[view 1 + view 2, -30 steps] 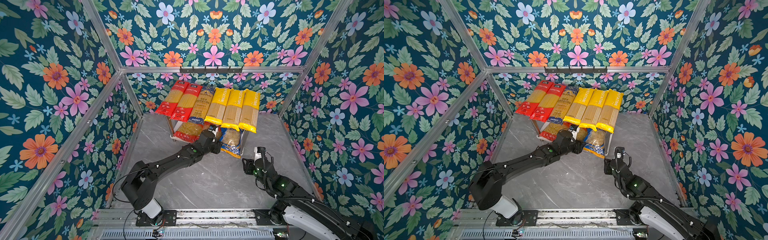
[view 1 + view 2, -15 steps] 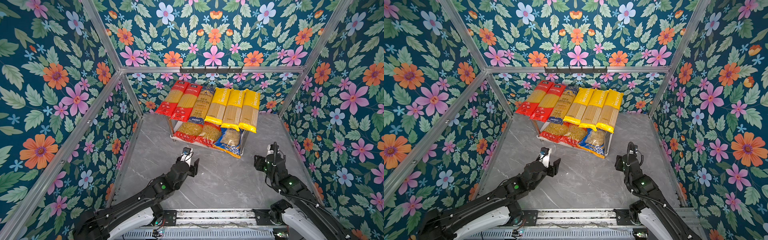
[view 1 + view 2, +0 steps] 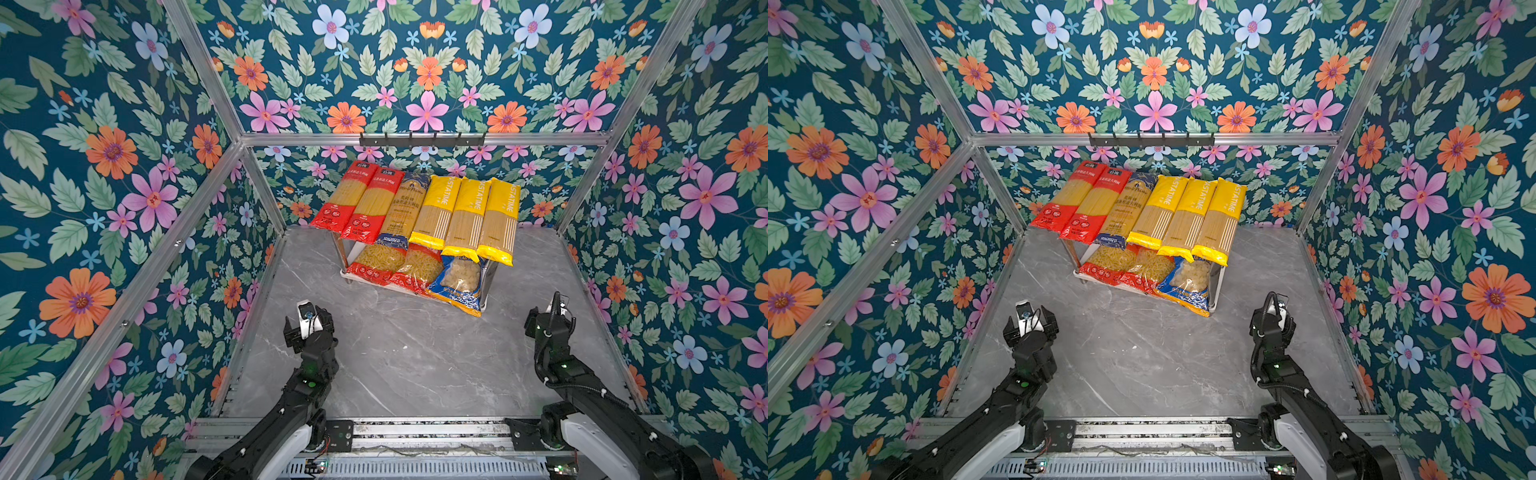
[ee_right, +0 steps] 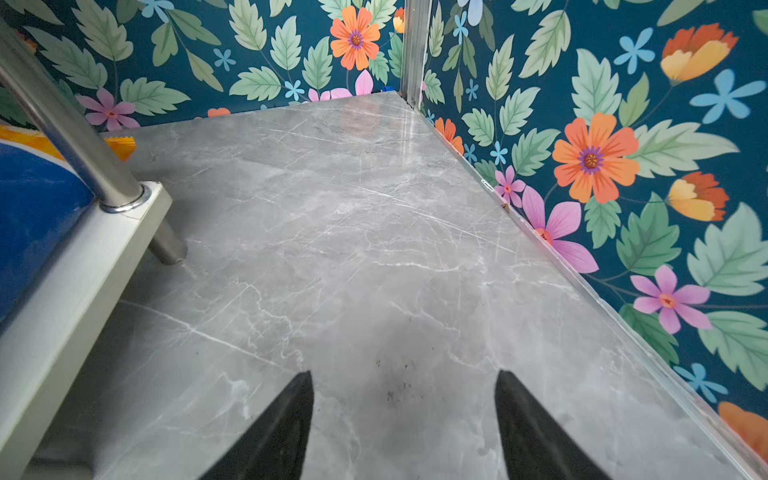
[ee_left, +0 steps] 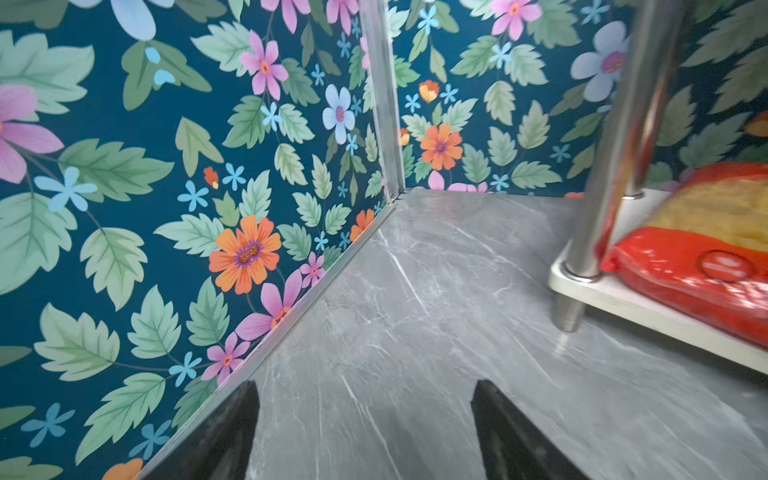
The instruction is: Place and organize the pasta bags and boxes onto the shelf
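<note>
**Operator:** While both arms stand at the near side of the tabletop (image 3: 415, 365), what is the state of each hand?

**Technician:** The left hand (image 5: 365, 384) has its jaws well apart, with only bare tabletop showing between them. The right hand (image 4: 404, 374) is the same: spread wide and empty. Neither touches the shelf (image 5: 640, 305).

**Operator:** Where are the packs?

**Technician:** All nine are on the shelf. On the upper tier, side by side, are two red spaghetti packs (image 3: 357, 199), one navy-gold spaghetti pack (image 3: 405, 208) and three yellow PASTATIME packs (image 3: 465, 216). On the lower tier are two red macaroni bags (image 3: 374, 264) and one blue-orange shells bag (image 3: 457, 282). Placing looks complete.

**Operator:** What could go wrong from here?

**Technician:** There are three risks.
1. The long packs overhang the front edge of the upper tier. A hand passing beneath could catch an end and lever a pack off.
2. The shells bag juts past the front of the lower tier toward the tabletop. A nudge could let it slide out.
3. The packs lie touching, so pushing one would likely shift its neighbours.

Re-enter only if straightening is required, and then slowly.
</note>
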